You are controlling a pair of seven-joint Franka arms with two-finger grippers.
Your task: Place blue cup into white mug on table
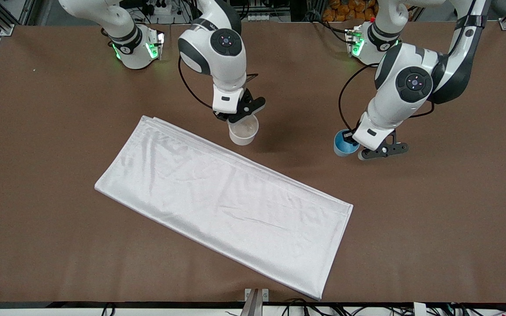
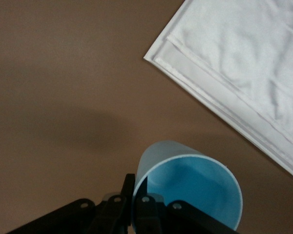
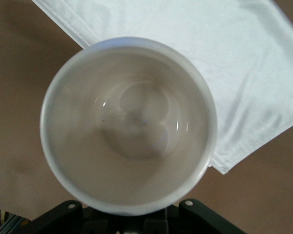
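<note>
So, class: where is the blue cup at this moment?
The blue cup sits at the left arm's end of the table, gripped at its rim by the left tool, apart from the white cloth.

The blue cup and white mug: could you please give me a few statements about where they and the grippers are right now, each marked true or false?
1. The left gripper grips the blue cup at its rim. True.
2. The blue cup already sits inside the white mug. False: they are apart, the cup toward the left arm's end of the table.
3. The right gripper is at the white mug's rim. True.
4. The white mug holds a spoon. False: the right wrist view shows it empty.
5. The white cloth covers the mug. False: it lies flat, nearer the front camera.
</note>
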